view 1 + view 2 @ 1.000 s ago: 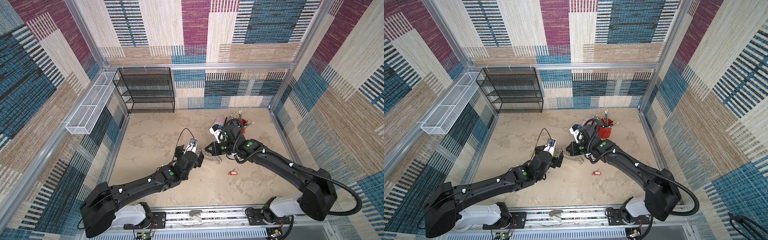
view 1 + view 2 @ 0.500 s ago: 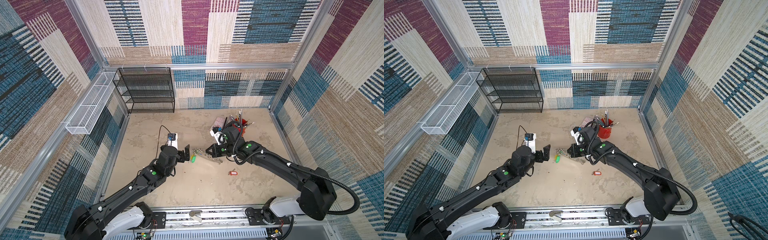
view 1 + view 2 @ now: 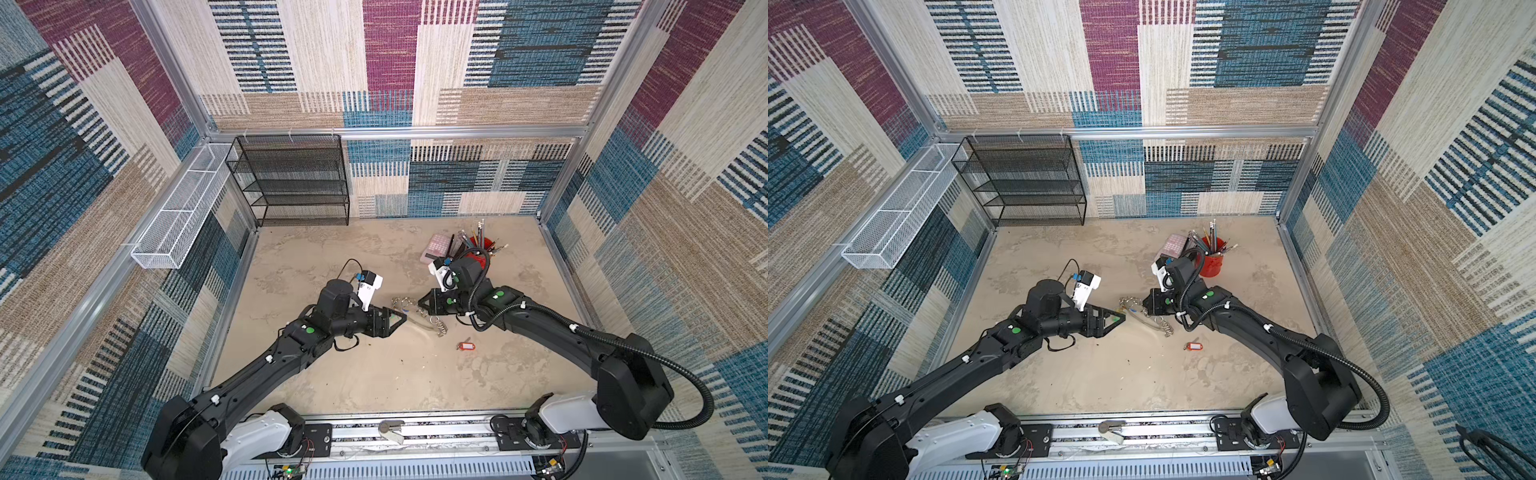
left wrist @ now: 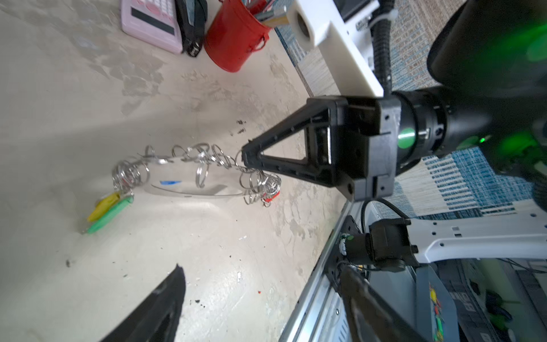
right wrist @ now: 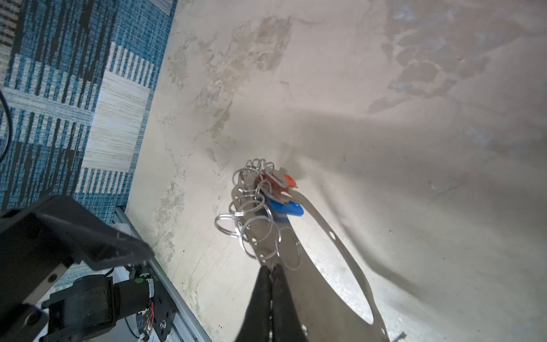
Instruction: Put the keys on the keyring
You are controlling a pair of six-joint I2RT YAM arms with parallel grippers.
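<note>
On the table (image 3: 374, 374), I see my left tool (image 3: 399, 321) spread and empty, farther from the red cup (image 3: 1212, 264) than my right tool (image 5: 270, 268). That one is pressed together, pinching the keyring (image 4: 177, 177) at its edge. The keyring lies near the cup, toward the arm bases. One red-tagged key (image 3: 465, 345) lies loose, farther out from the cup.

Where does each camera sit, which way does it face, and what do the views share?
Both top views: high over the front rail, looking down at the table; the left arm and right arm show.
Left wrist: on the left arm, looking across the table at the keyring and the right gripper; its own left gripper shows open.
Right wrist: on the right arm, looking down along its shut fingers, which pinch the keyring.
Shared: every view shows the keyring and the right gripper.
</note>
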